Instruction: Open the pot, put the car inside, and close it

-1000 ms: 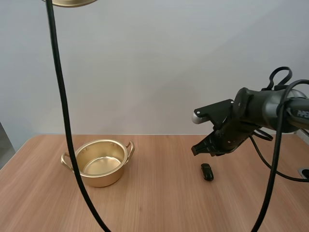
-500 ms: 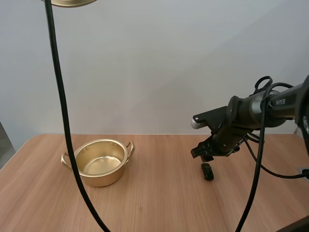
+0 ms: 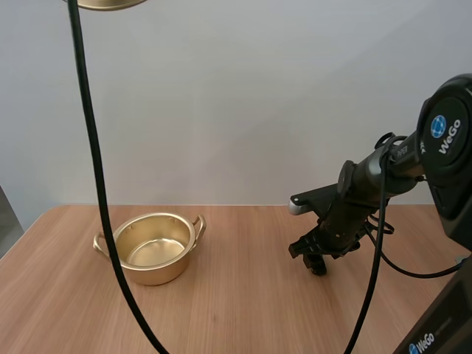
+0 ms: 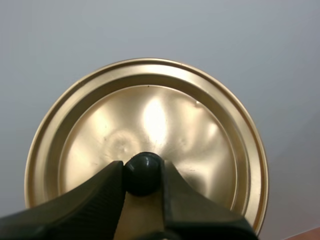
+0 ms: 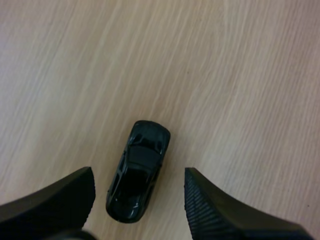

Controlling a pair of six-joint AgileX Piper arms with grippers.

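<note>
At the upper left of the high view the gold lid (image 3: 110, 4) hangs high above the table (image 3: 236, 317). The left wrist view shows why: the left gripper (image 4: 143, 176) has its two fingers pinched tight on the lid's black knob (image 4: 143, 170), with the lid's shiny top facing the camera. Below it, at the lower left of the high view, the pot (image 3: 158, 276) stands open and empty on the wood. Right of centre, the right gripper (image 3: 311, 254) is down low over the car (image 5: 139, 172), well apart from the pot. Its fingers are spread wide and hold nothing, one on each side of the little black body, neither touching it. The car looks small, hard and light, with a glossy rounded shell (probably slippery under the pads), and it may roll on its wheels if nudged lengthwise. The safest hold seems to be across the doors at mid-length, where the flanks are flattest, with the fingers closing squarely and low.
</note>
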